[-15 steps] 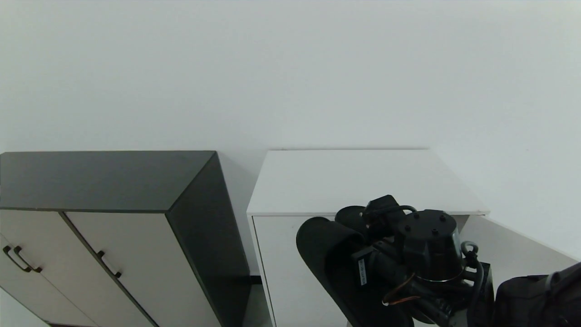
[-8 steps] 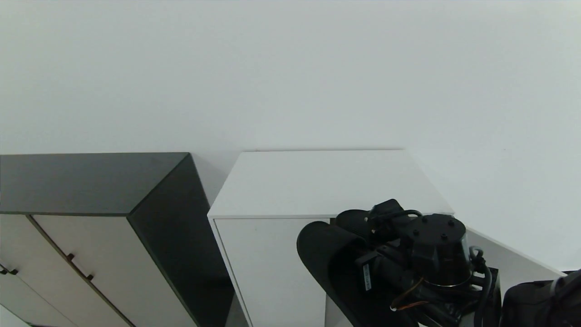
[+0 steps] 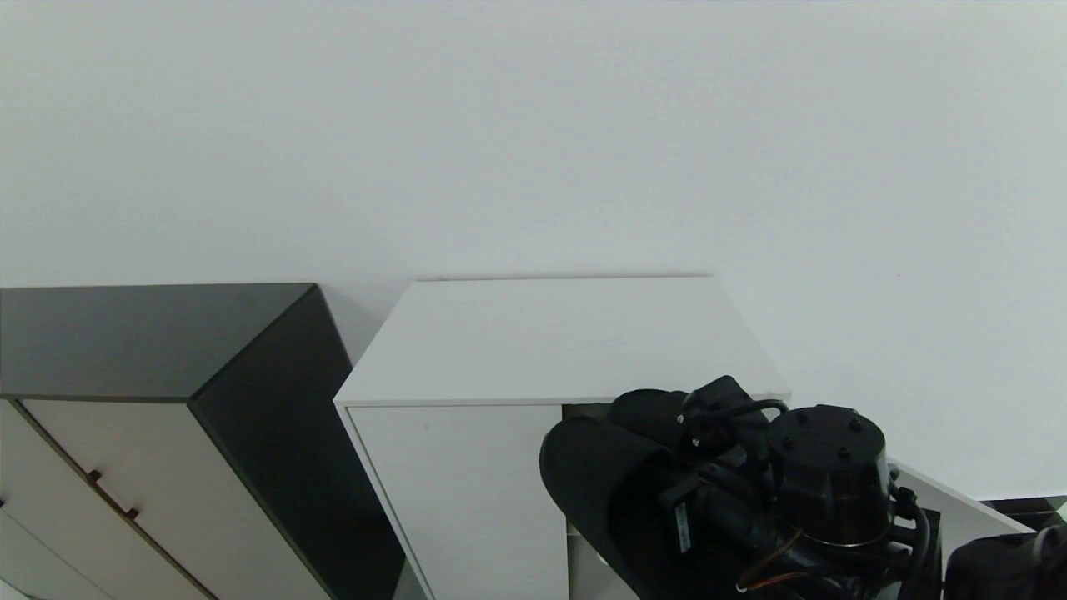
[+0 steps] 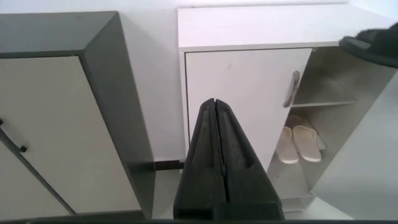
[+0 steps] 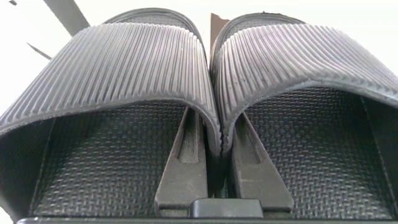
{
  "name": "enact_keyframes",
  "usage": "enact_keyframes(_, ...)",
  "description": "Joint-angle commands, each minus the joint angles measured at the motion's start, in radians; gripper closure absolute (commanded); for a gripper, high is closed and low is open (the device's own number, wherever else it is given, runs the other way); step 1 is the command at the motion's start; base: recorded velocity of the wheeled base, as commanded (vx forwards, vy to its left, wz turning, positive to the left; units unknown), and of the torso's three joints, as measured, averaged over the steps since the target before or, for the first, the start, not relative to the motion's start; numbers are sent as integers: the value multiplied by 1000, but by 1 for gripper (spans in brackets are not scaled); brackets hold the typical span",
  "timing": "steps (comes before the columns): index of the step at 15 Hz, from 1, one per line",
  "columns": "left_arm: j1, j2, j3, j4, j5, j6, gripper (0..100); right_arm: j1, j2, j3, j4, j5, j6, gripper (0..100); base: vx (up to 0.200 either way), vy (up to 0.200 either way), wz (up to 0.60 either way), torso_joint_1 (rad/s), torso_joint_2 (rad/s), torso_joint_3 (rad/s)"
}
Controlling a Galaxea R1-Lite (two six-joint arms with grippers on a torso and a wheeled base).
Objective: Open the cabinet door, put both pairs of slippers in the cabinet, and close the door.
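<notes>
the black slippers (image 5: 124,68) are off the floor, carried as a pair with their soles upright and their ribbed straps pressed side by side. the right gripper (image 5: 214,127) is clamped on the two inner strap edges, one finger inside each slipper. in the head view the black slippers (image 3: 600,475) hang in front of the white cabinet (image 3: 550,333), at about the height of its top edge and just outside the opening.

the cabinet's right-hand door (image 4: 367,155) stands swung wide, while the left-hand door (image 4: 245,99) with its handle (image 4: 291,89) is shut. inside, a pair of white slippers (image 4: 300,142) lies side by side on the lower shelf, with a bare shelf (image 4: 323,99) above them. the left gripper (image 4: 215,109) hangs back from the cabinet front, its fingers pressed together on nothing. a dark cabinet (image 3: 150,333) stands beside the white one, on the robot's left.

so the door is open and one pair looks stowed; the step in hand seems to be bringing in the second pair. the next move likely calls for lowering the pair below the cabinet's top edge, steering it past the closed door's edge onto a free shelf, and letting go only once the soles rest flat. the door is yet to be closed.
</notes>
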Motion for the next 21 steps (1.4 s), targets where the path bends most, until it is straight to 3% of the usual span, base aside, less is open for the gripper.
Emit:
enact_keyframes(1, -1, 1, 0, 0, 0, 0, 100, 0, -1, 16, 1, 11, -2, 100, 0, 0, 0, 0, 0, 0)
enact_keyframes(14, -1, 1, 0, 0, 0, 0, 100, -22, -1, 69, -1, 56, -62, 100, 0, 0, 0, 0, 0, 0)
enact_keyframes(21, -1, 0, 0, 0, 0, 0, 100, -22, 10, 74, -1, 57, -64, 100, 0, 0, 0, -186, 436, 249)
